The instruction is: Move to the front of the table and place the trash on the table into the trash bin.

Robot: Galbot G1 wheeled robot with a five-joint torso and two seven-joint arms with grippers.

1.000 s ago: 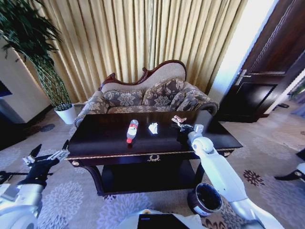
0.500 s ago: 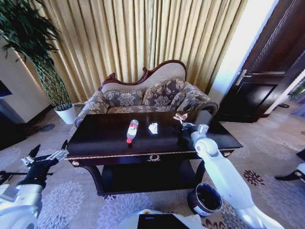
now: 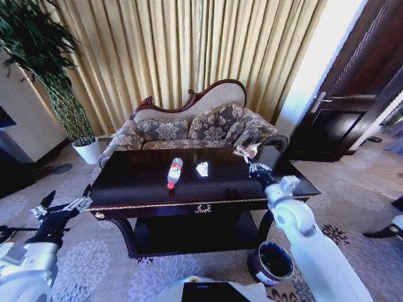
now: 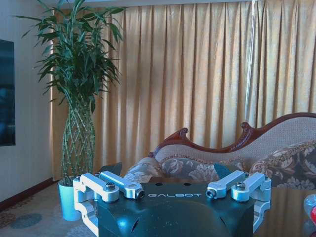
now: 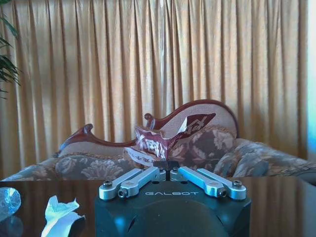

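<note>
My right gripper [image 3: 252, 161] is shut on the reddish-white wrapper [image 3: 246, 151], holding it lifted above the right part of the dark glossy table [image 3: 145, 189]. In the right wrist view the wrapper [image 5: 158, 143] sticks up from between the closed fingers [image 5: 165, 168]. A clear bottle with a red label [image 3: 174, 172] lies on the table's middle, with crumpled white paper [image 3: 202, 168] just right of it. The round dark trash bin [image 3: 271, 262] stands on the carpet by the table's front right corner, under my right arm. My left gripper [image 3: 63, 207] hangs open, left of the table.
A carved floral sofa [image 3: 195, 123] stands behind the table before gold curtains. A tall plant in a white pot [image 3: 87, 150] is at the back left. A dark wooden door [image 3: 352, 94] is at the right. Patterned carpet lies around the table.
My right gripper has risen off the table and drawn back to the right with the wrapper in it. The left arm has hardly moved.
</note>
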